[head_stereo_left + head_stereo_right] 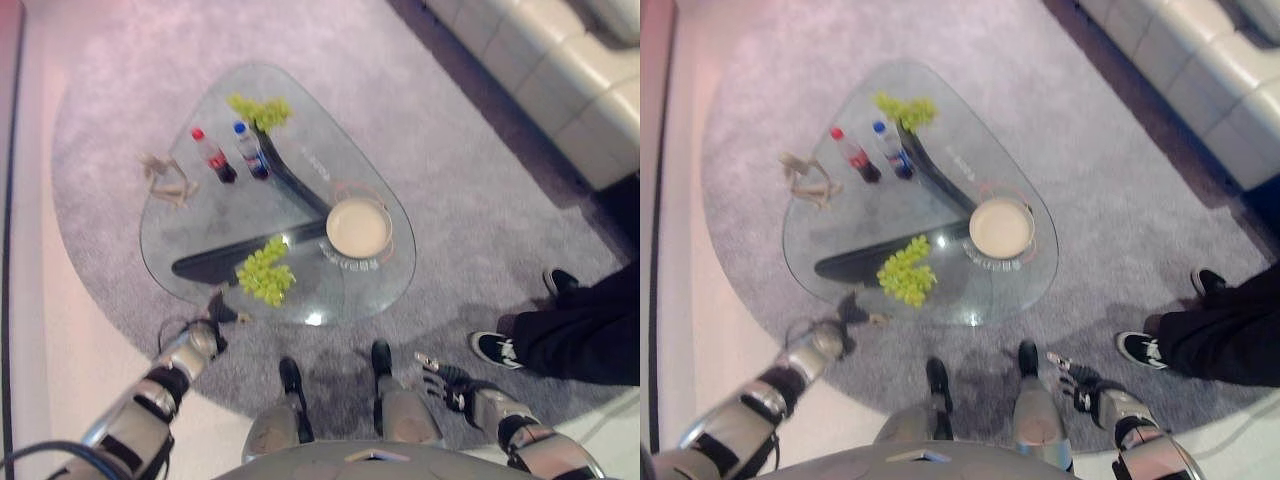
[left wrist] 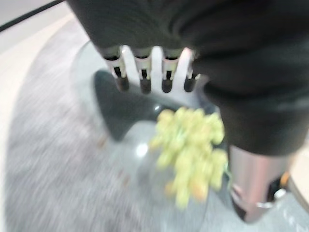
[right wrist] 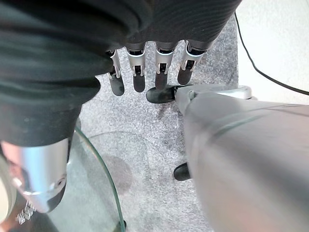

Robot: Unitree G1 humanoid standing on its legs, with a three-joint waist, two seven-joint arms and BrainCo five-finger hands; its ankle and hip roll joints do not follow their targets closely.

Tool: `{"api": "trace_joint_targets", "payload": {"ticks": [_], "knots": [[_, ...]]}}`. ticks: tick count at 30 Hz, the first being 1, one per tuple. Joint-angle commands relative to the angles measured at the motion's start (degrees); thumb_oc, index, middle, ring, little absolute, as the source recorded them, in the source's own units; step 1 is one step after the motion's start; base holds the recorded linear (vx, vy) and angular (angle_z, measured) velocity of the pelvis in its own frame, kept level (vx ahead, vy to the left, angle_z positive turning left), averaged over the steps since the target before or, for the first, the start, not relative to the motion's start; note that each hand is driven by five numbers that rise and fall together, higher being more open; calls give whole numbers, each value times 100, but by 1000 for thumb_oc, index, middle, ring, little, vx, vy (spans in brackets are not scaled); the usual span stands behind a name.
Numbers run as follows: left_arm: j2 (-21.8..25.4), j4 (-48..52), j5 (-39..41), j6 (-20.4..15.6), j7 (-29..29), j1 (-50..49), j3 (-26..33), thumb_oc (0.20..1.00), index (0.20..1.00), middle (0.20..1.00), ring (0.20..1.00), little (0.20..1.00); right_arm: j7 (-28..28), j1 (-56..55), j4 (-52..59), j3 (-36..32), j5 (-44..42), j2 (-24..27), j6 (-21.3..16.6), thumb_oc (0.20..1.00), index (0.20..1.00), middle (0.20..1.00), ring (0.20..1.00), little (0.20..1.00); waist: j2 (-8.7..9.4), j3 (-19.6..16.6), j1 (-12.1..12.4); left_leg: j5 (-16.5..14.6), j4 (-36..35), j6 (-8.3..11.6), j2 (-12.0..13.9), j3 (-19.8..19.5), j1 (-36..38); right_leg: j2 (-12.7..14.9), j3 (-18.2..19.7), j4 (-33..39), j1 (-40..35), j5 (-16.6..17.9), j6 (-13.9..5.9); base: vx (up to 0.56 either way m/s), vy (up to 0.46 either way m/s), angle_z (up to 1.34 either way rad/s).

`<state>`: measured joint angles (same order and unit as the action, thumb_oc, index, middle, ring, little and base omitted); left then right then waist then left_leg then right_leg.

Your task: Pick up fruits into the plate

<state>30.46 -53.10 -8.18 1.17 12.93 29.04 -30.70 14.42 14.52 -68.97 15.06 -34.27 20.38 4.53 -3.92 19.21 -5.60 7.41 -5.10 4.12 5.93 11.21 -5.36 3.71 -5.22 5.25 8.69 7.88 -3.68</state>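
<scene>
Green grapes (image 1: 266, 271) sit near the glass table (image 1: 180, 235)'s front edge, beside the empty plate (image 1: 358, 227); left hand (image 1: 203, 337) hovers just short, fingers straight and apart; I'd reach over, curl around the whole bunch; right hand (image 1: 447, 386) hangs relaxed, holding nothing.

Two bottles (image 1: 232, 152) stand upright beside a wooden figure (image 1: 166, 178).

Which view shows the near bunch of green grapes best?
The left eye view: the near grapes lie whole on the glass table, left of the plate, with the left robot hand just short of them. The right eye view matches. The left wrist view shows them close but blurred.
</scene>
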Motion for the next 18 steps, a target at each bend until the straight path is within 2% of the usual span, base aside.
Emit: {"api": "trace_joint_targets", "payload": {"ticks": [1,3,8,18], "knots": [[471,12,-541,73,204,606,-201,1000,1000,1000,1000,1000,62,263,117,264,-443,-40,-165,1000,1000,1000,1000,1000,243,382,-84,-190,164,-191,-355,-18,-180,-91,114,-482,268,-114,-18,-110,-72,-1],[586,92,-985,163,271,1016,-350,1000,1000,1000,1000,1000,-41,398,164,245,-645,-64,-184,1000,1000,1000,1000,1000,253,564,-124,-153,186,-182,-383,-85,-380,-138,134,-546,500,-88,-10,-123,-92,2],[654,21,-1514,459,134,1766,-685,1000,1000,1000,1000,1000,-237,719,266,182,-901,-122,-226,1000,1000,1000,1000,1000,254,826,-235,-79,246,-121,-409,-115,-686,-148,121,-596,839,8,-24,-105,-43,2],[255,-948,-2446,906,32,2668,-1464,1000,1000,1000,1000,1000,-546,1357,339,234,-1255,-315,-257,1000,1000,1000,1000,1000,358,1058,-487,50,367,39,-322,61,-1138,-178,197,-633,1368,182,-55,-67,-3,-2]]}}
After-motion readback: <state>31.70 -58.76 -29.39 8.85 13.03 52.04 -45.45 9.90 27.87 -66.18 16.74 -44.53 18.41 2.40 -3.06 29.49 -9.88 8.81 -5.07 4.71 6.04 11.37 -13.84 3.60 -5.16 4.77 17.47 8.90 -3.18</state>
